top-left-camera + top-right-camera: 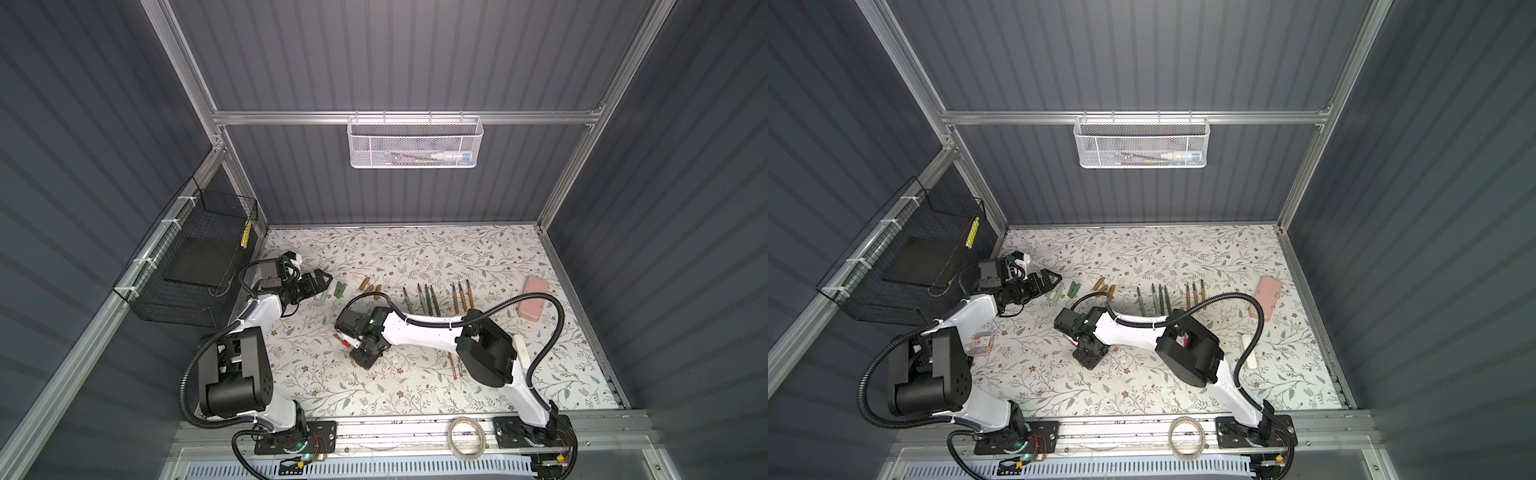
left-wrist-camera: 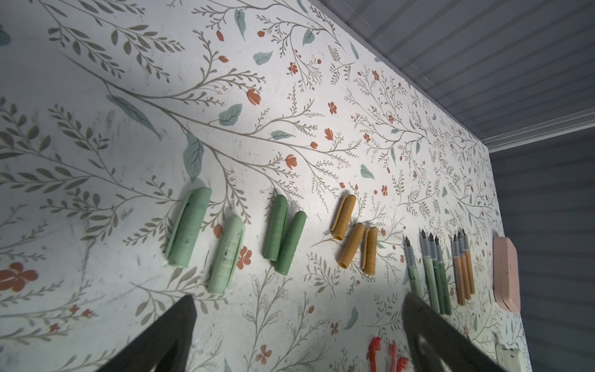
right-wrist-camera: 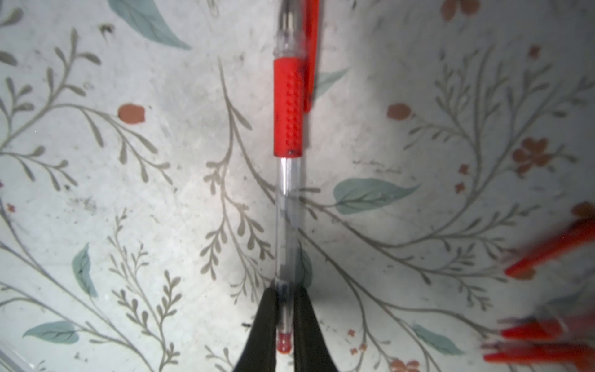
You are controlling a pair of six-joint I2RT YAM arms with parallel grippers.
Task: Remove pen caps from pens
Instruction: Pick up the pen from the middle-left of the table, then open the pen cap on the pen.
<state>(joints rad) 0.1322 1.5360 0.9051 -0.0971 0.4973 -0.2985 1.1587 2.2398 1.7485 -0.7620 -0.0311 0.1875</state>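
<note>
My right gripper [image 3: 285, 309] is shut on the back end of a clear-barrelled pen [image 3: 286, 209] with a red grip band; its cap [image 3: 311, 48], with a red clip, sits on the far end. In both top views this gripper [image 1: 347, 341] points down at mid-table. My left gripper [image 2: 299, 309] hangs open and empty above the mat, close to the loose pen caps: green ones [image 2: 278, 232] and gold-brown ones [image 2: 349, 246]. Uncapped green pens [image 1: 426, 299] and gold-brown pens [image 1: 461, 297] lie in rows behind my right arm. More red pens [image 3: 547, 248] lie nearby.
A pink case [image 1: 533, 298] lies at the right of the mat, and a white flat bar [image 1: 521, 357] near my right arm's base. A black wire basket [image 1: 195, 266] hangs on the left wall, a white mesh basket [image 1: 415, 141] on the back rail. A tape roll [image 1: 465, 436] lies at the front.
</note>
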